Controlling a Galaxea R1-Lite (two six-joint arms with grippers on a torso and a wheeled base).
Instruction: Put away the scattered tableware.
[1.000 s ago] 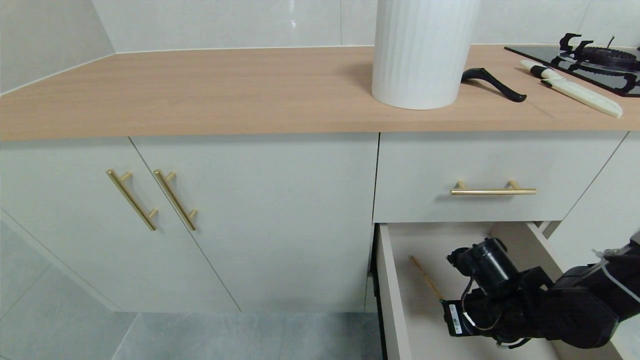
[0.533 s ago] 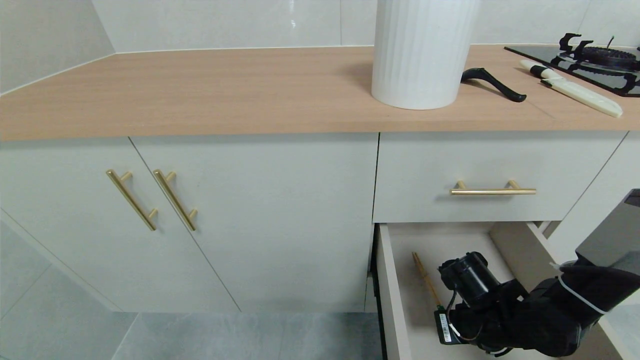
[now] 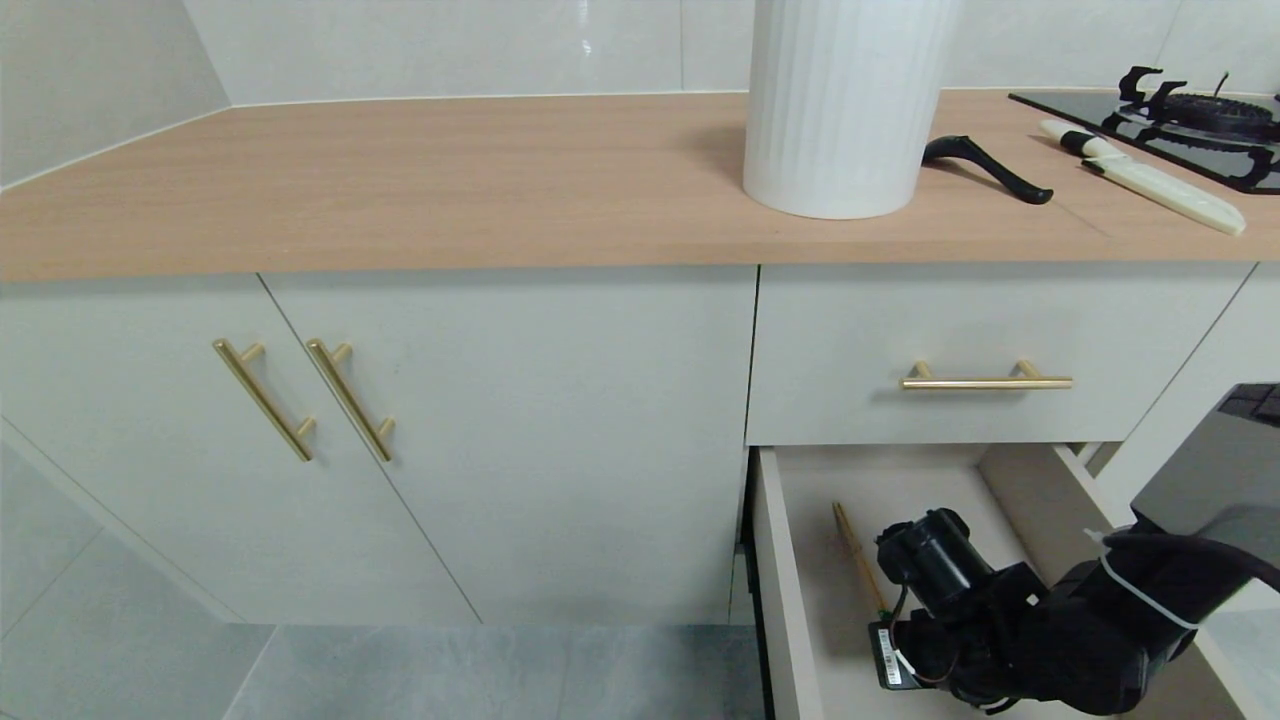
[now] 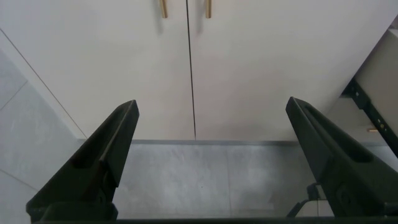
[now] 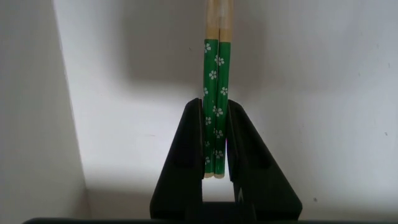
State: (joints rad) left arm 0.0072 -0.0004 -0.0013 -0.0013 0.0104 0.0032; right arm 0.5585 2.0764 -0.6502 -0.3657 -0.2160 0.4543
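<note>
A pair of wooden chopsticks (image 5: 216, 106) with green flowered ends sits between the fingers of my right gripper (image 5: 214, 140), which is shut on them. In the head view the right arm hangs low inside the open lower drawer (image 3: 800, 600), and the chopsticks (image 3: 857, 560) slant toward the drawer's back over its pale floor. My left gripper (image 4: 211, 155) is open and holds nothing; it faces the white cabinet doors (image 4: 186, 62) and the grey floor. A white knife (image 3: 1150, 180) and a black-handled utensil (image 3: 990, 165) lie on the wooden countertop (image 3: 400, 180).
A tall white ribbed container (image 3: 840, 100) stands on the counter beside the black utensil. A black gas hob (image 3: 1190, 120) is at the far right. The upper drawer (image 3: 985, 350) above the open one is closed, with a gold handle. Two cabinet doors with gold handles (image 3: 300, 400) are closed.
My right arm has sunk lower and a little leftward into the open drawer, carrying the chopsticks down toward its floor. Nothing on the counter has moved.
</note>
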